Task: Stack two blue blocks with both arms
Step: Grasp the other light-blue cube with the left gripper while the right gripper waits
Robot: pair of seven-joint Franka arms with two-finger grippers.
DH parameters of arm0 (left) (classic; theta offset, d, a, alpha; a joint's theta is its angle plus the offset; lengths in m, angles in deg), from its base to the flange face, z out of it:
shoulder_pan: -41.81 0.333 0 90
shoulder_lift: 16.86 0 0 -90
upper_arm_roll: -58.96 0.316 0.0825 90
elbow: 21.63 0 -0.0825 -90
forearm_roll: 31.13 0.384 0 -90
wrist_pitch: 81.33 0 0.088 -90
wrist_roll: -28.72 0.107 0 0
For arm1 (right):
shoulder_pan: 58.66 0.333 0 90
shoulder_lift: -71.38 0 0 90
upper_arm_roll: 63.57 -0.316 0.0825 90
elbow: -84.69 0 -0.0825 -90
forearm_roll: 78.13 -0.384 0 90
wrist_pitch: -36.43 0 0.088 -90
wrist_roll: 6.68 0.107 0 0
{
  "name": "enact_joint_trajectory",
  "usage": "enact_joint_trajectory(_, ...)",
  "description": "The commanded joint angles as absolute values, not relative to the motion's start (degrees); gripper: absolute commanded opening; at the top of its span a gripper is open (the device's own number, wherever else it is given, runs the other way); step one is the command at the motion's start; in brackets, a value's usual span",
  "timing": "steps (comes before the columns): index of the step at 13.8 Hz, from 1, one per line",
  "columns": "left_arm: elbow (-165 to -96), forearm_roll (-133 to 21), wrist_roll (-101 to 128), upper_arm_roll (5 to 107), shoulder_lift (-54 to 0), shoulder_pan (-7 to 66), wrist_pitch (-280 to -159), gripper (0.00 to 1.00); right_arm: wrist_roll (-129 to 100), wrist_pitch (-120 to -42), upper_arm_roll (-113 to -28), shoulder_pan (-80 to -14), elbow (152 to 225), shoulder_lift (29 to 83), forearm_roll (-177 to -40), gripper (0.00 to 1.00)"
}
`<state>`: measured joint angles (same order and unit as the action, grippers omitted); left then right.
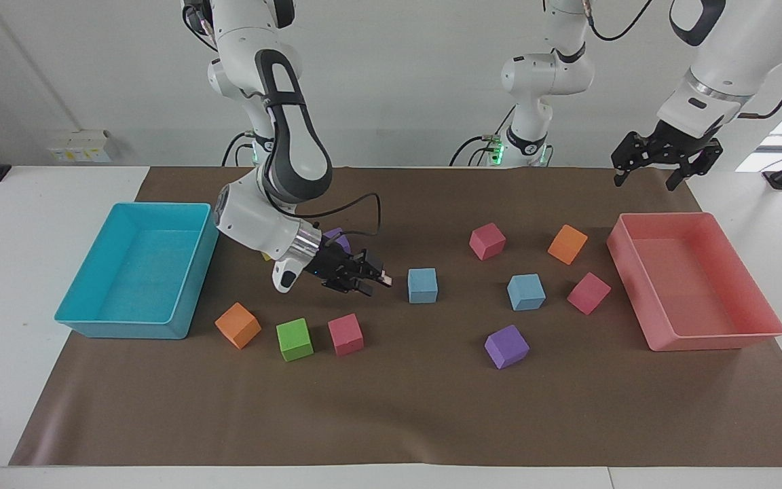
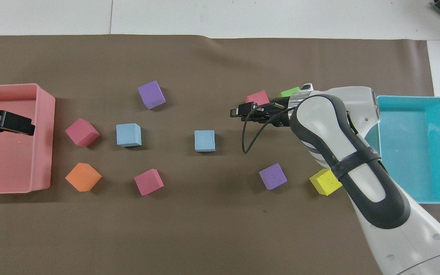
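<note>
1. Brown mat point(image 1: 391, 414) covers most of the white table.
2. Right arm point(image 1: 275, 204) is bent low over the mat, and the left arm point(image 1: 710, 75) waits up high.
3. Two trays sit at the ends: a turquoise tray point(image 1: 79, 319) at the right arm's end and a pink tray point(image 1: 717, 339) at the left arm's end.
4. Right gripper point(image 1: 372, 277) is tilted about halfway, low over the mat, pointing down and sideways at the nearest blue block. It holds nothing, and its fingers are apart.
5. Left gripper point(image 1: 645, 173) hangs in the air over the pink tray, fingers spread wide, holding nothing.
6. First blue block point(image 1: 423, 285) sits on the mat near the middle, just beside the right gripper's tip but not touching it.
7. Second blue block point(image 1: 526, 292) sits apart from the first, more toward the left arm's end, with a pink block point(image 1: 588, 293) beside it.
8. Purple block point(image 1: 506, 346) sits farther from the robots than both blue ones.
</note>
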<state>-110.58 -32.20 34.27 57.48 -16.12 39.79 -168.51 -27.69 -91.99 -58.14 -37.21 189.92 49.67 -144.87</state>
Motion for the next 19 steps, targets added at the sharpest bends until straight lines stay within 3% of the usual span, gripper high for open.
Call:
enact_joint_trajectory(1,-111.89,-31.74,32.68,57.03,-14.49,39.61,-167.29,1.00,-31.29,-93.56,-58.73,-37.12,192.53,49.24,-149.40,0.00)
enact_joint_trajectory(7,-114.17,-31.92,29.60,56.41,-15.19,38.12,-171.67,1.00,-37.94,-94.09,-58.82,-36.07,193.32,45.20,-151.78,0.00)
enact_joint_trajectory(13,-130.07,-31.92,22.76,56.41,-15.36,32.59,-189.59,1.00,-42.89,-94.00,-58.91,-35.19,193.58,44.05,-153.62,0.00)
enact_joint_trajectory(17,-139.03,-31.92,19.85,56.41,-18.96,31.26,-205.39,1.00,-42.89,-94.09,-58.91,-34.49,193.67,44.13,-154.15,0.00)
enact_joint_trajectory(19,-139.49,-31.92,17.22,56.50,-22.29,30.12,-209.37,1.00,-42.89,-94.00,-58.91,-34.48,193.94,44.22,-154.15,0.00)
